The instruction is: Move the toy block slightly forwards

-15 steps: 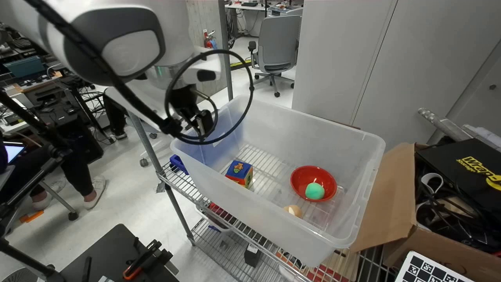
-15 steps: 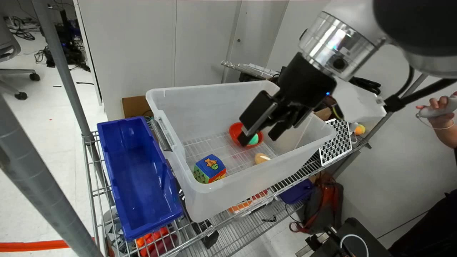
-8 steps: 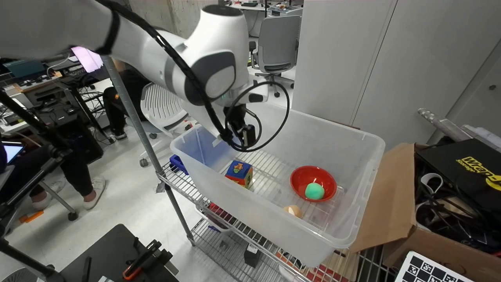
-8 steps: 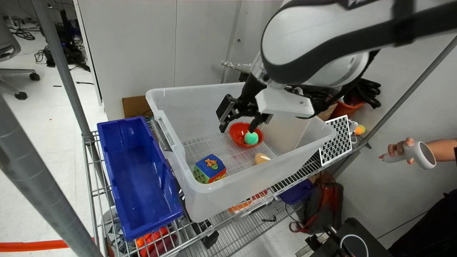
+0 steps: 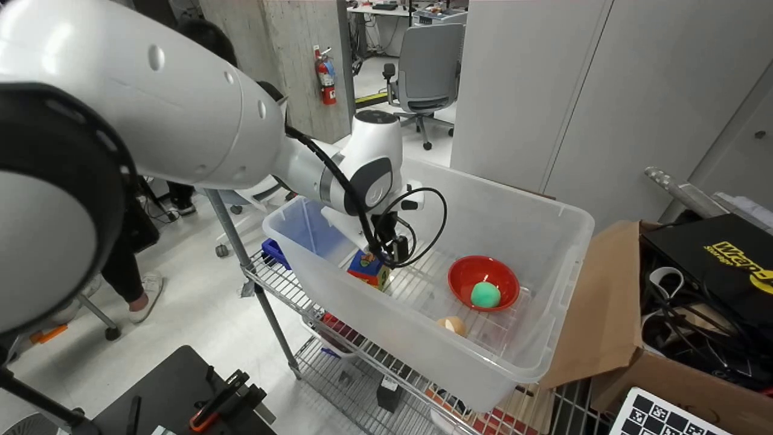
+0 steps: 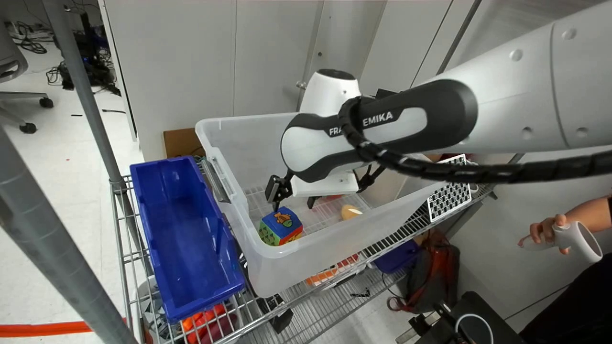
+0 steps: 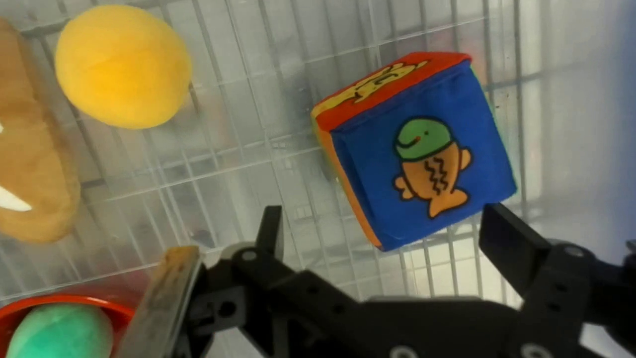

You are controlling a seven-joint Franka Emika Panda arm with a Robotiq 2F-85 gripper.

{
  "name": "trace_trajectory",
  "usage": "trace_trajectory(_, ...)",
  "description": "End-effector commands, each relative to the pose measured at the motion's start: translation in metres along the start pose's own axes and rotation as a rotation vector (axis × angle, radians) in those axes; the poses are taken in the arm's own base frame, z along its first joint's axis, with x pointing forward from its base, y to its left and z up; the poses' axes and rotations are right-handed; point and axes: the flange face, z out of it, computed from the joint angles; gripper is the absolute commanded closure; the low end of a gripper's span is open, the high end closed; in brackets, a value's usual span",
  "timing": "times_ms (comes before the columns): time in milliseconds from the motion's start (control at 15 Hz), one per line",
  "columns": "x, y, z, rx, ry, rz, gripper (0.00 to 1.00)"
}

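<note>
I see the gripper (image 7: 381,220), fingers spread apart, and the toy block (image 7: 420,159) at its one o'clock in the wrist view.

In an exterior view, a grey chair (image 5: 430,66) stands on pale floor (image 5: 226,320), a desk (image 5: 365,10) beyond it and a red extinguisher (image 5: 327,75) by a grey wall (image 5: 302,42). Tall plain panels (image 5: 519,84) show in both exterior views. An orange stripe (image 6: 43,329) marks the floor.
</note>
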Motion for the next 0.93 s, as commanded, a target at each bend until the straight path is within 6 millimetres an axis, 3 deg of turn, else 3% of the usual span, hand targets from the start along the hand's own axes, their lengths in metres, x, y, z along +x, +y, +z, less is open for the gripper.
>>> trace_trajectory(0,0.012,-0.018,0.025,-0.025,-0.032,0.002,0.00)
trace_trajectory(133,0.013,-0.022,0.037,-0.030,-0.049,0.002,0.00)
trace_trajectory(200,0.015,-0.022,0.039,-0.035,-0.054,0.003,0.25)
trace_trajectory(333,0.019,-0.023,0.040,-0.042,-0.051,0.004,0.32)
trace_trajectory(867,0.030,-0.024,0.022,-0.029,-0.068,0.034,0.95)
